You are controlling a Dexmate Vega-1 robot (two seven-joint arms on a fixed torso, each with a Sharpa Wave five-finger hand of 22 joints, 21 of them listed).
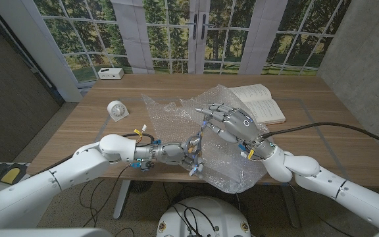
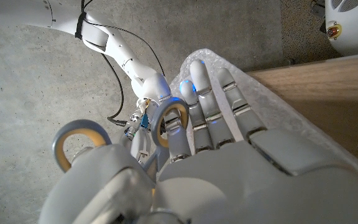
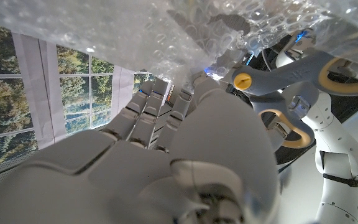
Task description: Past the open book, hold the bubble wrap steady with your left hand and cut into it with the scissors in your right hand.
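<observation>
Bubble wrap (image 1: 176, 108), a clear crumpled sheet, lies across the middle of the wooden table (image 1: 321, 131) and hangs over its near edge, just in front of the open book (image 1: 258, 104). By its look, the material is very light, soft and slippery; it will buckle and slide under the blades unless pinned or pulled taut close to the cut line. The best hold is probably on the sheet edge just beside the blades, not far across the sheet.

Scissors (image 3: 291, 84), grey with yellow-lined finger loops and a yellow pivot, are hooked by their loops on the left hand, above the near edge of the sheet. Right hand (image 1: 226, 118) has its fingers extended over the wrap, with the scissors handles beside it in the right wrist view; it does not grip the loops. Left hand (image 1: 193, 148) reaches over the near edge of the sheet; the left wrist view shows its fingers straight along the wrap with the loops on its thumb and a finger, but a firm hold cannot be confirmed.

A white clock (image 1: 118, 110) and a white box (image 1: 111, 73) stand well apart on the left side of the table.
</observation>
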